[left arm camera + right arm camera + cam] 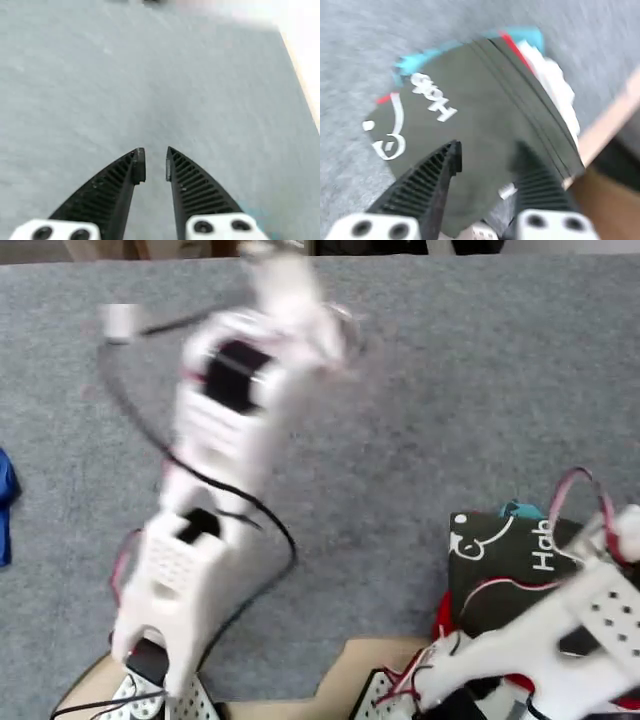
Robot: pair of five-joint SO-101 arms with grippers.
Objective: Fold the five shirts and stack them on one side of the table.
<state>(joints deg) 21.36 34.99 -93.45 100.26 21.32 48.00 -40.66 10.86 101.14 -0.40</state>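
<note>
Shirt stack (505, 555), black on top, near table (450, 390) edge. Right gripper (487, 150) partly open above it, empty. Left gripper (155, 162) slightly parted, empty, over grey tabletop.

1. A stack of folded shirts (505, 565) is set at the table's (420, 390) near right corner.
2. The right gripper (487, 155) is held above that stack.
3. The left gripper (155, 162) is held over the table, farther back and left.

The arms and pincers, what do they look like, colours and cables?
The left arm and right arm are white shells with black motor blocks. A black cable runs along the left one, red wires along the right. The left pincer and right pincer have black, ribbed, pointed fingers.
</note>
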